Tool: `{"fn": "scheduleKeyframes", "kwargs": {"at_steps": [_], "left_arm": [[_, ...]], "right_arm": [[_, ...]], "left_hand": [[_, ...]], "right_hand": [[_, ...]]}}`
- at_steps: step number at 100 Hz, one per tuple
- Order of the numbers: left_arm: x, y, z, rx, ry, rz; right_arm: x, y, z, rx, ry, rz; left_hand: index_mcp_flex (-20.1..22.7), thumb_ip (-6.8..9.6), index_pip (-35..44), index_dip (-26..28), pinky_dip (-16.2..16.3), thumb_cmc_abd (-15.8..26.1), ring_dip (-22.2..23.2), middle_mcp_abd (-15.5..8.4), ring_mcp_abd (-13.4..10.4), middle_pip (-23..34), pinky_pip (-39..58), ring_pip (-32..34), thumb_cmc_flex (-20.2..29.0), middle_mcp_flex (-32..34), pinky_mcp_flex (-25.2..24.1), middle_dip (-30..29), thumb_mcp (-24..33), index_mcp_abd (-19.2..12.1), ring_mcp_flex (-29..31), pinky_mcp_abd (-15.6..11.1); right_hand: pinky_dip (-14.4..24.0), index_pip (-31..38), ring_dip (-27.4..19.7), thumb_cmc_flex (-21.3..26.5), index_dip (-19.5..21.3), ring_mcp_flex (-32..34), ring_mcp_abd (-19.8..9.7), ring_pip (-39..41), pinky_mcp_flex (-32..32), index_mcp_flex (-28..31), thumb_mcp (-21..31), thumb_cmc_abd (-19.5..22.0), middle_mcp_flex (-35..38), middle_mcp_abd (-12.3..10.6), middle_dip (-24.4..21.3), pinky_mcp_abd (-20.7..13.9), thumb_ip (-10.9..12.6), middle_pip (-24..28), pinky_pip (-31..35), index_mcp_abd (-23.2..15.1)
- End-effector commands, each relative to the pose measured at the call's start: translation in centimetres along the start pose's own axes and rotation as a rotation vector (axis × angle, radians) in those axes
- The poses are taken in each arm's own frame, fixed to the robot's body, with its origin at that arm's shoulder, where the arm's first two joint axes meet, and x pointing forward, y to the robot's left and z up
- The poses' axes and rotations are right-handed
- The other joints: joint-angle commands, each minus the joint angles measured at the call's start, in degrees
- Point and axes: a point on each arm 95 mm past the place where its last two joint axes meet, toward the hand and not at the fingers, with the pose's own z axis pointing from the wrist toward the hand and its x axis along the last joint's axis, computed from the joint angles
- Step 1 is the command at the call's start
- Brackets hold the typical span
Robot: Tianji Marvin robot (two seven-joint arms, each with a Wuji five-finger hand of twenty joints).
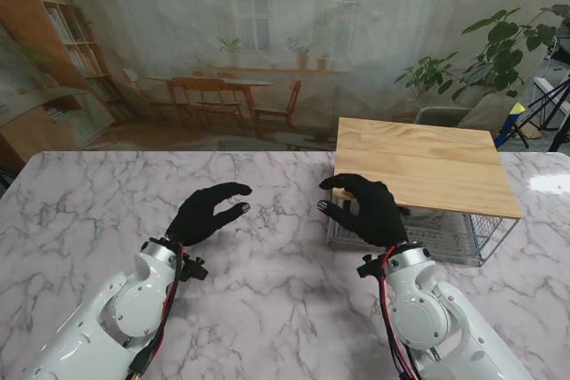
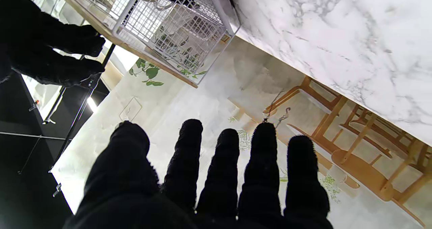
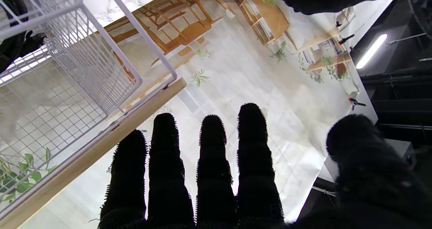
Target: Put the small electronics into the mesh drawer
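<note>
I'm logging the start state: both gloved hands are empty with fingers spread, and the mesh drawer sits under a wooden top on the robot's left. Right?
Not quite: the mesh drawer under the wooden top is on the robot's right, by the right hand, per the stand view. The left hand is empty too.

mesh drawer (image 1: 445,236) contents unclear, small electronics unseen

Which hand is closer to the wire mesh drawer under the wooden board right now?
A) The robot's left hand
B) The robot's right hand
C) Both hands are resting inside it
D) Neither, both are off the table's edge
B: in the stand view the right hand hovers at the front corner of the mesh drawer under the wooden board, while the left hand hangs over bare marble, apart from it.
</note>
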Motion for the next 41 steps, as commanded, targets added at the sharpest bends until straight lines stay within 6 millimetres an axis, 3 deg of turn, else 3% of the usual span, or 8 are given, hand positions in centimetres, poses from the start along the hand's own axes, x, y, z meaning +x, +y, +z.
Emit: {"fn": "scheduleKeyframes", "kwargs": {"at_steps": [1,41], "left_arm": [[-0.5,0.1,-0.1,-0.018,-0.004,0.002],[-1.5,0.2,-0.4,-0.044,-0.009,0.061]], "right_arm": [[-0.5,-0.4,-0.1,0.015,-0.013,-0.029],[-0.5,-0.6,-0.4,0.048,-0.006,-0.01]], "left_hand": [[1.6,-0.9,0.7,0.9,1.1,1.9,0.4,-1.0,0.3,0.9,1.2,0.9,1.3,0.7,-0.4,0.8,-0.8,0.5,0.7,0.6],[0.3,-0.92,-0.4,0.0,1.1,2.5,0.6,-0.9,0.1,1.1,1.4,0.9,1.1,0.0,-0.6,0.8,-0.9,0.8,0.5,0.4]], "right_hand": [[-0.4,0.5,-0.5,0.8,1.0,-0.6,-1.5,-1.9,1.6,-1.6,-0.5,1.6,-0.7,-1.8,-0.3,6.1,1.7,0.0,-0.1,-2.3],[-0.3,0.6,-1.3,0.7,0.7,-0.5,-1.6,-1.6,1.8,-1.3,0.0,1.4,-0.3,-1.9,-0.4,6.3,1.7,-0.1,0.0,-2.4]]}}
